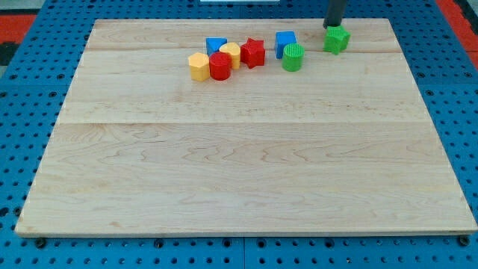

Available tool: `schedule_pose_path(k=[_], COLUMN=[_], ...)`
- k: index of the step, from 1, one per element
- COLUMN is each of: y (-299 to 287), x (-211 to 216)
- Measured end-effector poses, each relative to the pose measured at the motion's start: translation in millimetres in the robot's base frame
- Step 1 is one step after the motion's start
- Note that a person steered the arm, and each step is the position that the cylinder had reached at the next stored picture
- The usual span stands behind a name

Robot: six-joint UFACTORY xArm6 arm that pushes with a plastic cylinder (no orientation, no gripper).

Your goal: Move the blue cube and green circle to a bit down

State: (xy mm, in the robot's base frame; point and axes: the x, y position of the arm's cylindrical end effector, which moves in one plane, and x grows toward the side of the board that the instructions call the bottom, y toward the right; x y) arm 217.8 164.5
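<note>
The blue cube (pixel 284 42) sits near the view's top, right of centre. The green circle (pixel 293 57), a round ribbed block, touches its lower right side. My tip (pixel 333 25) is at the view's top right, just above a green star block (pixel 337 39) and close to touching it. The tip lies to the right of the blue cube and the green circle, about a block's width away from them.
To the left lies a cluster: a red star (pixel 253 52), a yellow round block (pixel 231 52), a red cylinder (pixel 220 66), a yellow hexagon block (pixel 199 66) and a second blue block (pixel 216 45) behind them. The wooden board (pixel 239 164) rests on a blue pegboard.
</note>
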Motion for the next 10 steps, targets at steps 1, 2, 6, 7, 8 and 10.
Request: schedule_pose_path(k=[1, 2, 6, 7, 8, 10], y=[0.0, 0.0, -97.5, -104.0, -104.4, -104.3], x=[11.8, 23.7, 13.9, 19.2, 19.2, 19.2])
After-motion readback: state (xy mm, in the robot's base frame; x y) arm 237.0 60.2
